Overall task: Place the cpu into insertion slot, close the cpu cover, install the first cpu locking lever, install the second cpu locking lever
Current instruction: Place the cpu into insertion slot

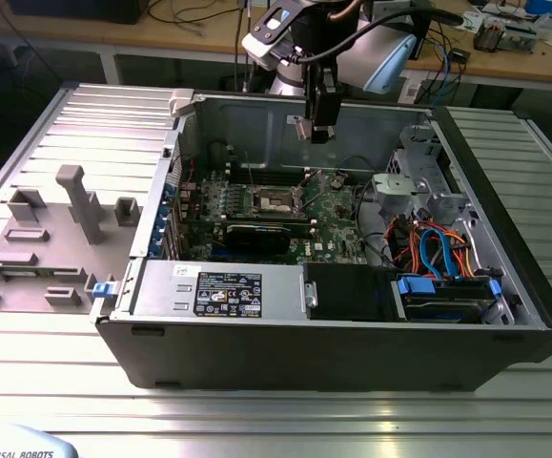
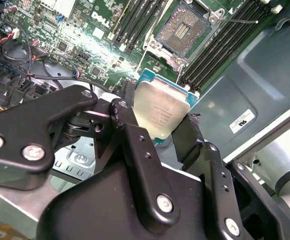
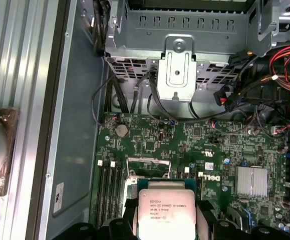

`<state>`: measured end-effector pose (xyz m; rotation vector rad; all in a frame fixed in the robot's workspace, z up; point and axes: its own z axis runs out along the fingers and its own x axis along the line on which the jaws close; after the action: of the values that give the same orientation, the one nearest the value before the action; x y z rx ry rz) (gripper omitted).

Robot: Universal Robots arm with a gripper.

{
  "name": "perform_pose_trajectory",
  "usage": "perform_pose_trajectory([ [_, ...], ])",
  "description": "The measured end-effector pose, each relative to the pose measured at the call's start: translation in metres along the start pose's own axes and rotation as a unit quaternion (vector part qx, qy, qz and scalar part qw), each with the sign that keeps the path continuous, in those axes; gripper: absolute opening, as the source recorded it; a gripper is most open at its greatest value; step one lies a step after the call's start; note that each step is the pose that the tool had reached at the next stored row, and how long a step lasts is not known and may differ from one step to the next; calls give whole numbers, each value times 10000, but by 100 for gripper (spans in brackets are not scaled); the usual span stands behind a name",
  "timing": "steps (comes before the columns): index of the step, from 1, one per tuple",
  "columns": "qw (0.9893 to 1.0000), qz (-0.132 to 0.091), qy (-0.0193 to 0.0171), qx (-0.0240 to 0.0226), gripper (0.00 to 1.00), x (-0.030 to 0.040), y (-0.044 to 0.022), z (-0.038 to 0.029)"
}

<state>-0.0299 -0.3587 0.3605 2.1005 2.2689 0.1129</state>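
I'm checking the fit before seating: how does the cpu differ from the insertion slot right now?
The cpu has a smooth silvery top; the insertion slot shows a dark pin field inside a shiny rim. The cpu is clamped in the gripper above the motherboard; the insertion slot sits fixed on it, holding no chip. Both are square.

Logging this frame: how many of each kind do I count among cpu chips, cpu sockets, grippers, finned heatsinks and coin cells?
Silvery-grey square cpu chip: 1
Open square insertion slot, shiny metal rim: 1
Black gripper, clamped on the chip: 1
Silver finned heatsink: 1
Round silver coin cell: 1
Total: 5
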Motion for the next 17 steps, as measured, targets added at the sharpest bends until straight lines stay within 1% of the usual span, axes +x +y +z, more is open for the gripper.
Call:
perform_pose_trajectory([
  [4,10000,37,-6,-1,54,0,0,0],
  [7,9999,117,-17,-1,54,0,0,0],
  [10,9997,248,-32,-3,54,0,0,2],
  [12,9992,391,-46,-4,54,0,0,3],
  [13,9991,423,-49,-5,54,0,0,3],
  [17,9991,424,-49,-5,54,0,0,3],
])
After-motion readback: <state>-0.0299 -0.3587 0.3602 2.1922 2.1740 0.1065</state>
